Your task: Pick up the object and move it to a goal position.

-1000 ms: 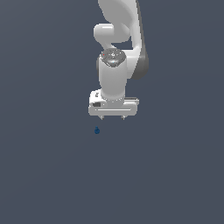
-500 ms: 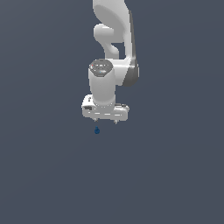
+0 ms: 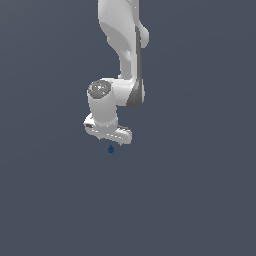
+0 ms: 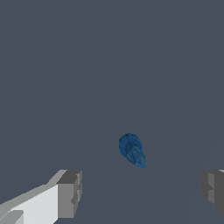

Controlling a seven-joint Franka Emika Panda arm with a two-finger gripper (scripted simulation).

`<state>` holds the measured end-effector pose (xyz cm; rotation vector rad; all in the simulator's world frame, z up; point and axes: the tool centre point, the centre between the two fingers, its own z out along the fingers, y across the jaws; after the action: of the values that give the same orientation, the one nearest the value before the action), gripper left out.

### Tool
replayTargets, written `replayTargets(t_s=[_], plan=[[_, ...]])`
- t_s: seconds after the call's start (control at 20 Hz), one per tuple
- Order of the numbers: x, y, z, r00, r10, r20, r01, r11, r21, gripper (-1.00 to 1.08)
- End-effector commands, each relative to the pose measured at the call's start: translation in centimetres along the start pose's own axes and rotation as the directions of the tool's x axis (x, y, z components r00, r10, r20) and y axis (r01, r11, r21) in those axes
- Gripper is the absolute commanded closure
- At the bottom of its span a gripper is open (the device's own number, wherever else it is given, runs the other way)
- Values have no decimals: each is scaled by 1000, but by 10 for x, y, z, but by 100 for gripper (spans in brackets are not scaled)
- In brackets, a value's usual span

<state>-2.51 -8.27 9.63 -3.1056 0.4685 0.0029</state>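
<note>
The object is a tiny dark blue roundish blob with a small nub, lying on the flat grey floor. In the exterior view the white gripper hangs just above it, slightly toward the exterior view's left, with a small gap between them. In the wrist view the object lies on the floor ahead of the gap between the two grey fingertips. The gripper is open and empty, its jaws wide apart.
A plain dark grey floor fills both views. The white arm rises from the gripper toward the exterior view's top. No other objects show.
The arm has swung toward the exterior view's left and lowered, bringing the gripper from above and right of the object to just over it. The object has not moved.
</note>
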Motion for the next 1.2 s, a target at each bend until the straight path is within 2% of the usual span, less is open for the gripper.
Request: replayTargets(t_s=[0.0, 0.3, 0.7, 1.0, 1.05, 1.15], plan=[[0, 4, 4, 1000, 17, -2, -17, 1000, 0, -92], [0, 4, 8, 1000, 13, -1, -13, 1000, -1, -92], [-1, 5, 44, 1000, 17, -2, -17, 1000, -1, -92], [0, 5, 54, 1000, 18, -2, -18, 1000, -1, -92], [0, 5, 54, 1000, 18, -2, -18, 1000, -1, 108], [0, 5, 54, 1000, 18, -2, -18, 1000, -1, 108]])
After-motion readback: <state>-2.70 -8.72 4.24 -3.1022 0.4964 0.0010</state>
